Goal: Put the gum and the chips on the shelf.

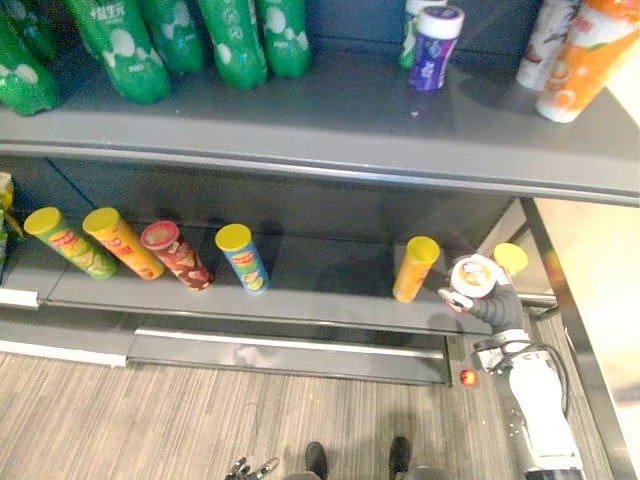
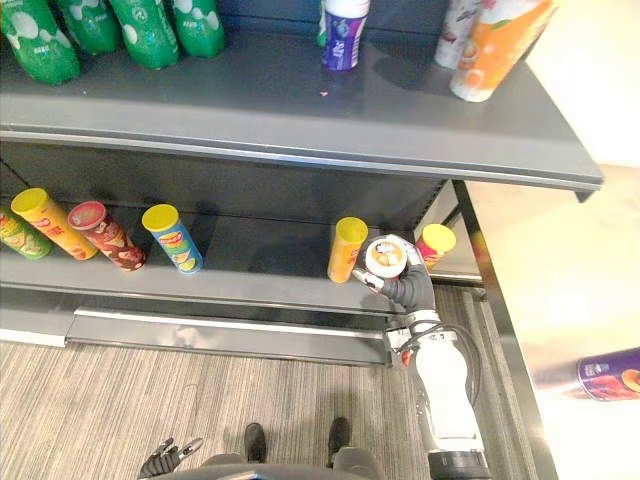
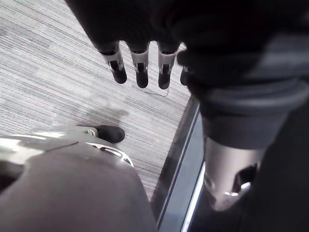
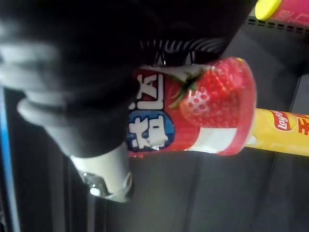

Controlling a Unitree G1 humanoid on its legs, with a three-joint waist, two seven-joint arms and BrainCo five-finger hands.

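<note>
**Strawberry gum in my right hand at the lower shelf**

I am holding the gum canister (image 4: 203,111) in my right hand (image 2: 402,287), with my fingers and thumb curling round its smooth plastic body. It is a short, round cylinder with a glossy red wrap. The wrap is showing a large strawberry picture with green leaves, a white band, and white characters on a blue patch. Its white lid is facing up towards my head. I am keeping it at the front of the lower shelf (image 1: 320,275), a flat dark grey metal board, but I cannot tell whether it is touching the board.

The canister is sitting between 2 cardboard tubes. 1 is the yellow chips tube (image 1: 415,268), which is standing just beside it with a yellow lid and a red-and-white logo on its side. The other is a pink tube (image 2: 436,243) with a yellow lid.

4 more lidded tubes are leaning in a row further left along the shelf: blue (image 1: 243,258), red (image 1: 177,256), orange (image 1: 122,243) and green (image 1: 68,242). On the upper shelf (image 1: 330,110), green bottles (image 1: 235,35) and a purple canister (image 1: 436,35) are standing.

My left hand (image 3: 140,72) is hanging low over the striped grey floor (image 1: 200,420), with its fingers relaxed, straight and carrying nothing
</note>
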